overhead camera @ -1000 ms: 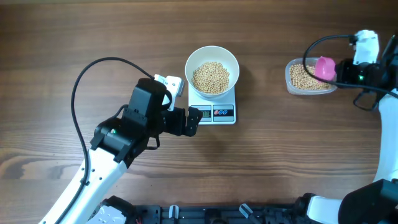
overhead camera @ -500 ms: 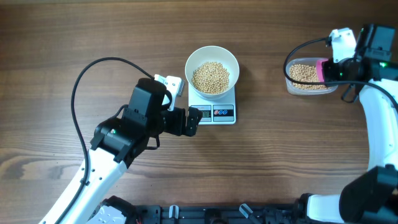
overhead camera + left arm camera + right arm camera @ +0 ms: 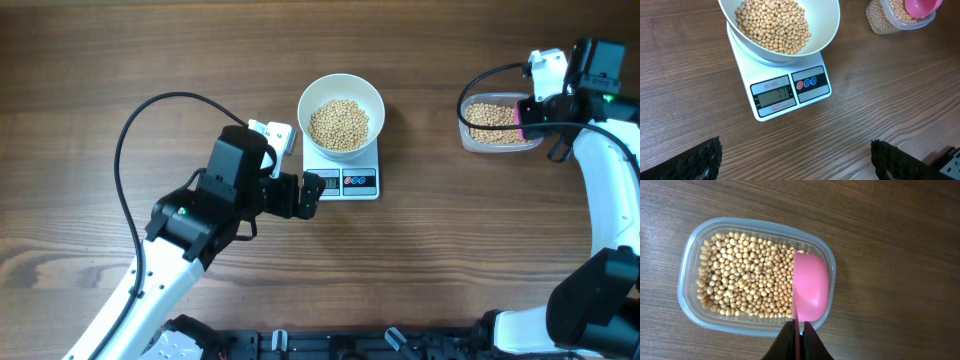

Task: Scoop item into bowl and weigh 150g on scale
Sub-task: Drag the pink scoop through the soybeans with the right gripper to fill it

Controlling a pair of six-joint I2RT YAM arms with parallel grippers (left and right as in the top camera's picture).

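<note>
A white bowl (image 3: pixel 341 90) heaped with tan beans (image 3: pixel 338 124) stands on the small white scale (image 3: pixel 346 181); the left wrist view shows the same bowl (image 3: pixel 827 30), its beans (image 3: pixel 772 25) and the scale (image 3: pixel 785 95) with a lit display. My left gripper (image 3: pixel 308 195) hovers open over bare wood just in front of the scale, its fingertips (image 3: pixel 695 162) wide apart. My right gripper (image 3: pixel 798 337) is shut on the handle of a pink scoop (image 3: pixel 811 287), whose cup sits inside the clear tub (image 3: pixel 690 255) at its right end, over more beans (image 3: pixel 745 282).
The clear tub (image 3: pixel 470 135) of beans stands at the far right of the wooden table, well apart from the scale. A black cable (image 3: pixel 135 130) loops over the left side. The left arm's body (image 3: pixel 215 195) lies close beside the scale.
The right arm moved down a little and turned with the pink scoop, keeping it at the tub's right end. The left arm stayed put.
</note>
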